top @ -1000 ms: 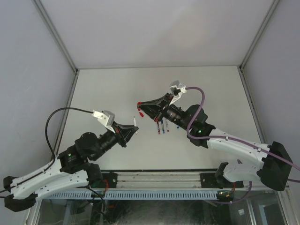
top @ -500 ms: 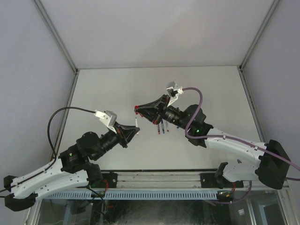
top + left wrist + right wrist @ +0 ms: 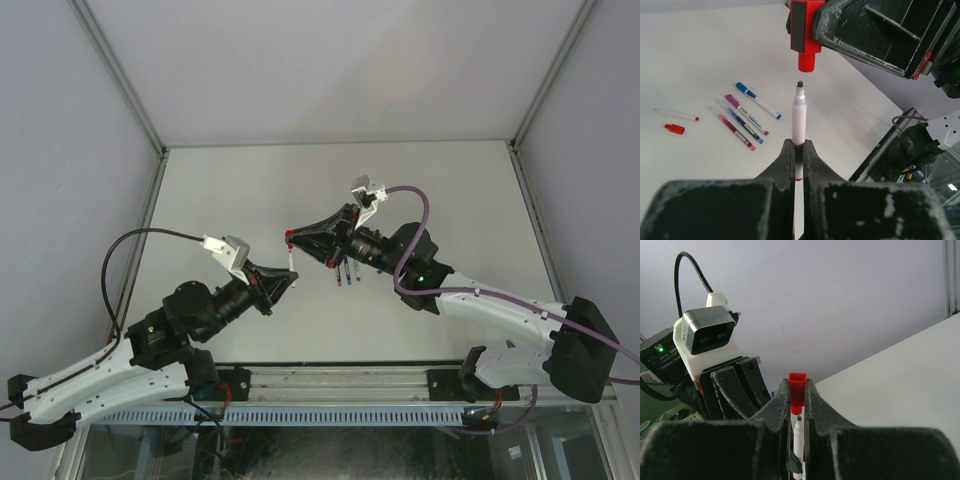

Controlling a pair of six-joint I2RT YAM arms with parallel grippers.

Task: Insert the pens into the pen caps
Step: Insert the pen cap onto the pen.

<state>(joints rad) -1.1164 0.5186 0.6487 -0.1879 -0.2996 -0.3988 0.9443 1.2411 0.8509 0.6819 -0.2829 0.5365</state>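
1. Currently the left fingers (image 3: 785, 160) are clenched on a white pen (image 3: 799, 117), its dark tip pointing out past them.
2. The right fingers (image 3: 781, 400) grasp a red cap (image 3: 806, 52), its open end facing that tip, near but not touching.
3. Both are held above the worktop (image 3: 700, 60).
4. Four more pens (image 3: 746, 114) lie side by side on it, with an uncapped pen (image 3: 676, 114) and a loose red cap (image 3: 674, 129) nearby.
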